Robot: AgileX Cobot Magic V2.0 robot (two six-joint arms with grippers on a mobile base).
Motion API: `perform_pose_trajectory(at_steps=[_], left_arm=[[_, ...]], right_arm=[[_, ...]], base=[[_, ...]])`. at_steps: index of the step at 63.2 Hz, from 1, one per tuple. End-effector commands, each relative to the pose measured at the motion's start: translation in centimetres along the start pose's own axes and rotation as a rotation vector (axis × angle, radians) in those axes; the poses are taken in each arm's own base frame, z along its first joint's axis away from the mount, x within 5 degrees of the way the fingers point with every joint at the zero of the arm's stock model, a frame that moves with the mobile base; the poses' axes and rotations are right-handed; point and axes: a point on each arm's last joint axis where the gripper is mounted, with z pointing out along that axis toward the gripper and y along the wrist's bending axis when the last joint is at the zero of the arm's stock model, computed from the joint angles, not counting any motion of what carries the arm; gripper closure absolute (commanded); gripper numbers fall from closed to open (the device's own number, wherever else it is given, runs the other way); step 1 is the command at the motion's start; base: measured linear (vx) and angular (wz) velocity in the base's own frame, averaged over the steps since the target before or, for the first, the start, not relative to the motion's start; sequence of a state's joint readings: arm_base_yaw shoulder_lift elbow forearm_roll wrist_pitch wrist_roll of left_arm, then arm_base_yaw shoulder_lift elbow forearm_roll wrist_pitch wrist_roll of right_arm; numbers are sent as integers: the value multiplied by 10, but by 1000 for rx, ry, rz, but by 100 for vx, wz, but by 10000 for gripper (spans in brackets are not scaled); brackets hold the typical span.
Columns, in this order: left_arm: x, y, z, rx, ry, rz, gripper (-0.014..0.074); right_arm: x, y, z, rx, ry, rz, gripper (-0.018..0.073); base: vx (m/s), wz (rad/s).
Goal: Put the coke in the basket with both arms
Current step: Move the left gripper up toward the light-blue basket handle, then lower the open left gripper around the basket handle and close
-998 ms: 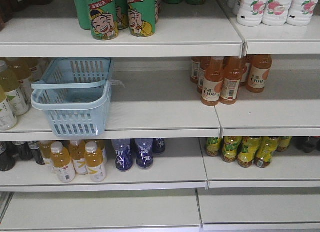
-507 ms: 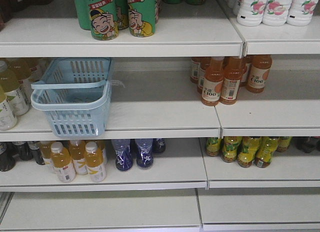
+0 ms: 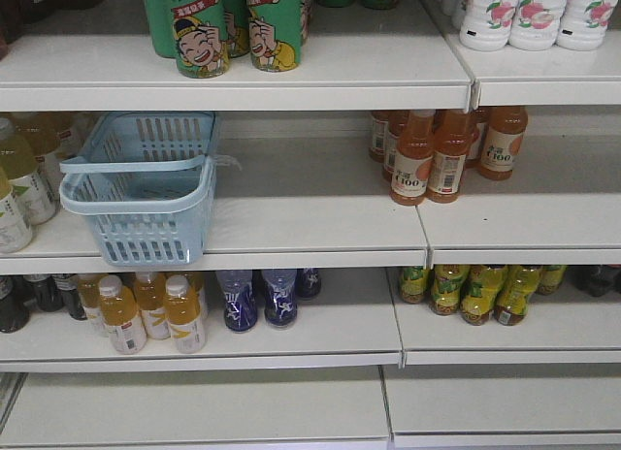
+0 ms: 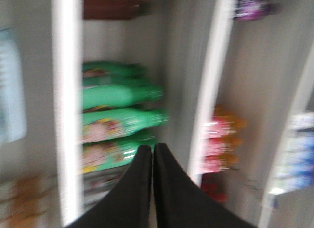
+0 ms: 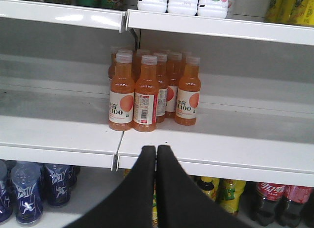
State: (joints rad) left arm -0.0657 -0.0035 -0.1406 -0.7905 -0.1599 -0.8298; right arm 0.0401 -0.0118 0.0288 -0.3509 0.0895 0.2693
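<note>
The pale blue basket (image 3: 136, 188) stands on the left of the middle shelf, overhanging its front edge, and looks empty. Coke bottles (image 5: 271, 192) with red labels and white script stand on the lower shelf at the bottom right of the right wrist view. My right gripper (image 5: 156, 149) is shut and empty in front of the middle shelf's edge, left of and above the coke. My left gripper (image 4: 152, 148) is shut and empty. Its view is blurred and faces green bottles (image 4: 117, 122). Neither arm shows in the front view.
Orange juice bottles (image 3: 427, 154) stand on the middle shelf right of the basket, and also show in the right wrist view (image 5: 147, 93). Yellow-green bottles (image 3: 475, 293), blue bottles (image 3: 262, 297) and yellow bottles (image 3: 146, 309) fill the lower shelf. Dark bottles with black-and-white labels (image 3: 39, 293) stand at the far left.
</note>
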Motion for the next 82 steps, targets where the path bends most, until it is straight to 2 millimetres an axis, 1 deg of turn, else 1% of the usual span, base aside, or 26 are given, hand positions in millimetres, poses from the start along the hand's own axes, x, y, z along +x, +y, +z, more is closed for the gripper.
perform_pose_trajectory(at_steps=[1, 7, 8, 13, 17, 22, 25, 28, 33, 42, 57, 64, 72, 82], left_arm=[[0, -54, 7, 173, -39, 119, 602], [6, -91, 21, 223, -26, 230, 602], [7, -99, 25, 233, -23, 259, 602], [13, -126, 43, 263, -11, 404, 602], [18, -139, 63, 253, 5, 503, 602], [24, -138, 88, 184, 41, 591, 602], [25, -131, 103, 132, 57, 602, 602], [27, -120, 117, 74, 73, 603, 602], [29, -95, 141, -55, 113, 611, 602], [31, -58, 166, -231, 170, 619, 602], [33, -12, 186, -451, 241, 623, 602], [34, 4, 198, -469, 235, 615, 602], [40, 21, 211, -459, 215, 534, 602], [55, 45, 215, -526, 290, 529, 602]], right_arm=[[-1, 2, 0, -10, -59, -21, 564], [-1, 2, 0, -10, -59, -21, 564], [-1, 2, 0, -10, -59, -21, 564], [-1, 2, 0, -10, -59, -21, 564], [-1, 2, 0, -10, -59, -21, 564], [-1, 2, 0, -10, -59, -21, 564], [-1, 2, 0, -10, -59, -21, 564], [-1, 2, 0, -10, -59, -21, 564], [-1, 2, 0, -10, -59, -21, 564], [-1, 2, 0, -10, -59, -21, 564], [-1, 2, 0, -10, -59, -21, 564], [-1, 2, 0, -10, -59, -21, 564], [-1, 2, 0, -10, -59, -21, 564], [-1, 2, 0, -10, -59, -21, 564]], base=[[0, 0], [0, 0], [0, 0], [0, 0], [0, 0], [0, 0], [0, 0], [0, 0], [0, 0], [0, 0], [0, 0], [0, 0], [0, 0], [0, 0]])
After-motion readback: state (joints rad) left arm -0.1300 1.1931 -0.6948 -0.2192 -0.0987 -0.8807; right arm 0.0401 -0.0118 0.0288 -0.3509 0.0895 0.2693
